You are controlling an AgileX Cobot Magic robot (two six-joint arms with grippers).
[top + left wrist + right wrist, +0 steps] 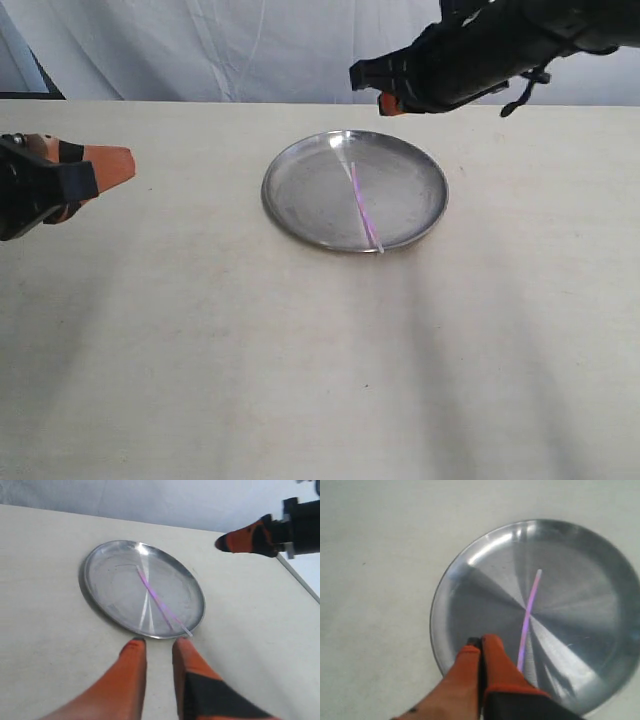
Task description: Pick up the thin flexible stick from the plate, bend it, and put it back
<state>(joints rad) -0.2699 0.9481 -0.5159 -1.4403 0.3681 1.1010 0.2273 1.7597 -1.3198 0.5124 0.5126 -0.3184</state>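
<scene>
Lying flat in the round shiny stainless-steel plate (pixel 300 195), the thin pink-purple translucent plastic stick (pixel 365 207) runs from near the plate's middle out to the near rim. Its paler end sits right on that rim. It looks straight, and nothing touches it.

Left orange-fingered gripper (pixel 128 168) is at the left edge of the exterior view, well apart from the plate, tips pointing toward it. In the left wrist view its two fingers (pixel 135 652) stand a modest gap apart, partly open, with nothing between them. The plate (pixel 112 582) and stick (pixel 159 601) lie ahead of the tips.

Right black-and-orange gripper (pixel 372 88) hangs raised over the far right side of the plate, clear of the rim. In the right wrist view its fingers (pixel 470 652) are pressed together, closed on nothing. Below them are the plate (pixel 470 605) and the stick (pixel 527 615), which passes just beside the tips without contact. The left wrist view also catches the right gripper (pixel 225 542) in the air beyond the plate.

Room to move: bare cream matte tabletop (pixel 300 380) on every side of the plate, widest toward the front. There is a clear strip between the left gripper and the plate rim. The table's far edge (pixel 200 101) runs behind the plate, and its right edge (pixel 300 582) shows in the left wrist view, near the right gripper.

Surface is even, with soft shadows and small specks. A white draped cloth backdrop (pixel 220 50) rises behind the table, with a dark panel (pixel 25 65) at its far left corner.
</scene>
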